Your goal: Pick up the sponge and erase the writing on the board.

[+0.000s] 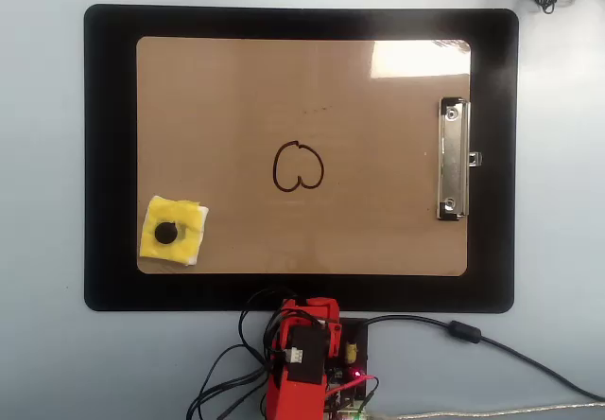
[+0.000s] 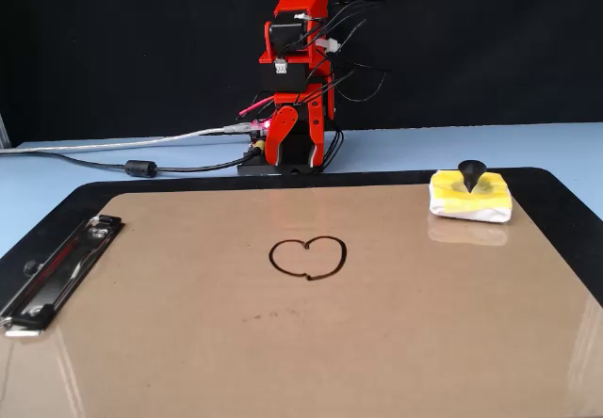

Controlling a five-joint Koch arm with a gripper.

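The red plastic arm [image 2: 300, 79] stands folded upright on its base at the edge of the pale blue counter [image 1: 47, 363], with black and white cables looped around it; its tool [image 2: 300, 140] points down between the base parts, and whether it is released or clenched cannot be told from either view. It grasps nothing that shows. In front of the tool lies a smooth, glossy tan board [image 1: 236, 98] with rounded corners, resting on a matte black mat [image 1: 109, 155] that frames it on all sides. A heart-like loop of dark writing [image 1: 299, 167] sits at the middle of the board, straight out from the tool. The sponge [image 1: 174, 230] is a soft, squarish yellow block over a white layer, with a black cone-shaped knob [image 2: 471, 173] standing in its centre; it lies on the board's near corner, to the tool's left in the overhead view and to its right in the fixed view, well apart from the tool. A shiny metal clip [image 1: 454, 160] is fixed to the board's opposite short edge.
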